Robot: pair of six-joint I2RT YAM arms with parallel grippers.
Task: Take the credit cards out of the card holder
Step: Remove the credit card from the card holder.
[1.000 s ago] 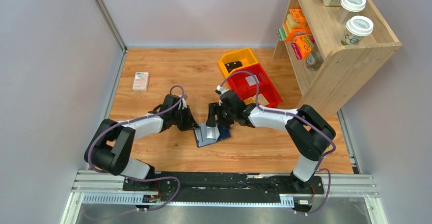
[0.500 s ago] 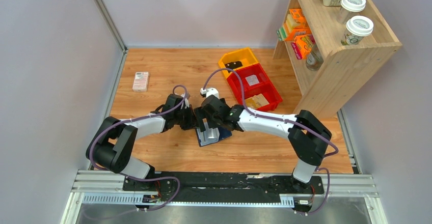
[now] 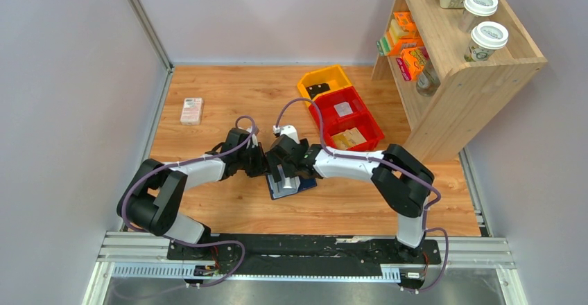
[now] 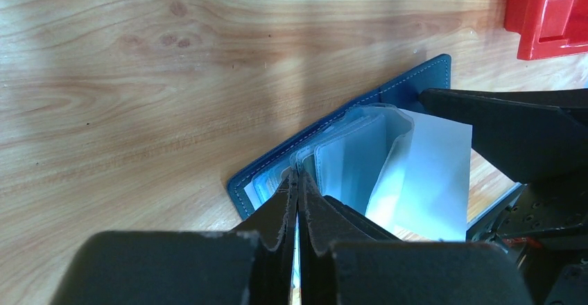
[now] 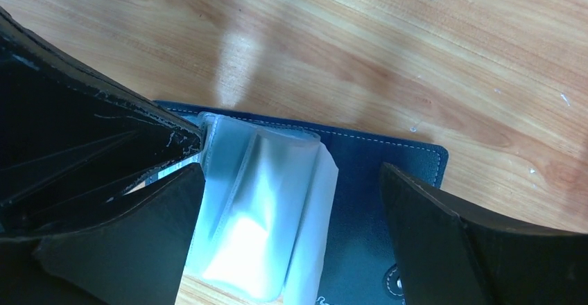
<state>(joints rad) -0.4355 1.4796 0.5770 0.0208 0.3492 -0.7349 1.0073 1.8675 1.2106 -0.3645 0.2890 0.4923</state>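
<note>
1. Currently, the card holder point(image 3: 295, 186) lies opened flat on the table point(image 3: 208, 104), midway between the two arms. Its navy cover faces down and its pale inner pockets point(image 5: 263, 201) are fanned upward.
2. Left gripper point(image 4: 297, 180): the jaws are pressed together at the near edge of the pockets. They appear to nip a thin leaf of the holder and so pin it in place.
3. Right gripper point(image 5: 288, 177): the jaws stand wide apart, one on each side of the raised pockets, and grasp nothing.
4. Credit cards: none can be seen clear of the holder. Pale card-like edges show inside the pockets in the left wrist view, but cards cannot be told from the sleeves.
5. Step in hand, as a judgement: positioning the right gripper for an extraction, with the left gripper acting as the clamp.
6. The next move calls for the following:
   - Lower the right jaws onto one exposed card edge, not the whole bundle of pockets.
   - Close firmly.
   - Draw the card out along the pocket opening while the left grip resists the pull.
</note>
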